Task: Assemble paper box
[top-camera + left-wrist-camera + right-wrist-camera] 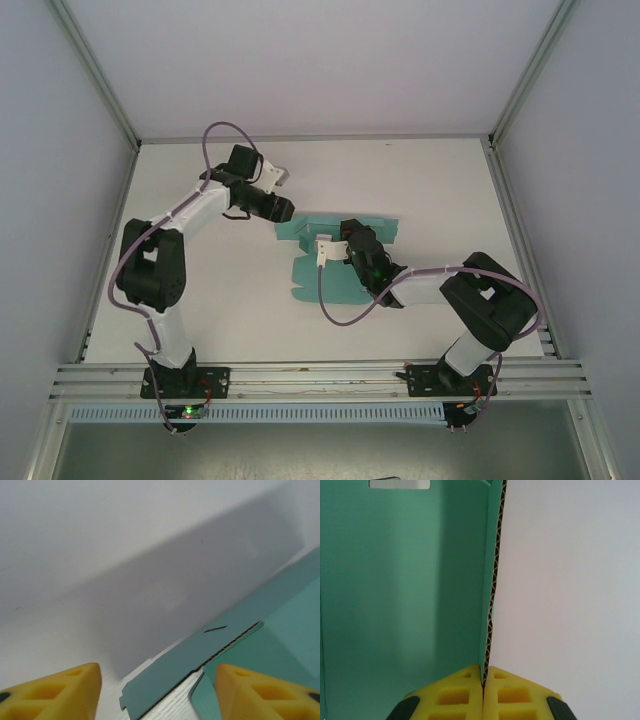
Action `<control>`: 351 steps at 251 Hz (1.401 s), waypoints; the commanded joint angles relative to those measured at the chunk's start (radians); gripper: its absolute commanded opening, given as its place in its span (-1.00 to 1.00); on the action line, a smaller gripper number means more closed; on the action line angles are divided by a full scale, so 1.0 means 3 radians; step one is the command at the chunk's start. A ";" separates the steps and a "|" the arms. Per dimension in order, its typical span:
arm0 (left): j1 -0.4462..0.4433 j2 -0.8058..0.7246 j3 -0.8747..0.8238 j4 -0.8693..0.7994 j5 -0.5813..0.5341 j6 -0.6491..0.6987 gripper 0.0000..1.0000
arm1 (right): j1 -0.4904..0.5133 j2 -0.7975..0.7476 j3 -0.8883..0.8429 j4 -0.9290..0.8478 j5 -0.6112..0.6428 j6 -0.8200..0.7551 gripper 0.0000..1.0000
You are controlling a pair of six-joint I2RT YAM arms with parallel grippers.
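Right wrist view: the right gripper (483, 673) has its yellow fingers (454, 695) pressed together on the thin corrugated edge of the paper box (405, 580). That edge runs straight up toward 12 o'clock from the pinch. To 9 o'clock of it spreads plain teal card, with a small rectangular slot (399, 484) at 11 o'clock, and to 3 o'clock is bare white table (570, 580). In the left wrist view the left gripper (157, 669) stands wide, one yellow finger (60, 692) at 8 o'clock and the other at 4 o'clock, holding nothing. Beyond the gap lies a teal flap of the paper box (280, 630), with a short slit and a corrugated cut edge, stretching off toward 2 o'clock. From the top external view the paper box (320, 285) is partly folded at the middle of the table (440, 190), its back part held up by the right gripper. The right gripper (347, 232) sits over the box's 12 o'clock edge, and the left gripper (280, 208) sits just off its 11 o'clock corner.
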 commanded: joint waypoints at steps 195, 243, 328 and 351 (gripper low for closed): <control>-0.0888 -0.0371 -0.0229 0.0141 -0.0635 -0.0845 -1.00 | 0.0271 0.0117 0.0079 -0.0012 0.0268 0.0319 -1.00; -0.0900 -0.0275 -0.0406 0.0445 -0.0401 -0.1256 -1.00 | 0.0325 0.0159 -0.0094 0.0171 0.0314 0.0330 -1.00; -0.0890 -0.0662 -0.0907 0.0896 -0.0477 -0.1525 -0.17 | 0.0337 0.0061 -0.0256 0.0274 0.0304 0.0370 -1.00; -0.0796 -0.0657 -0.0894 0.0776 -0.0627 -0.1625 0.06 | 0.0327 0.0078 -0.0275 0.0278 0.0304 0.0309 -1.00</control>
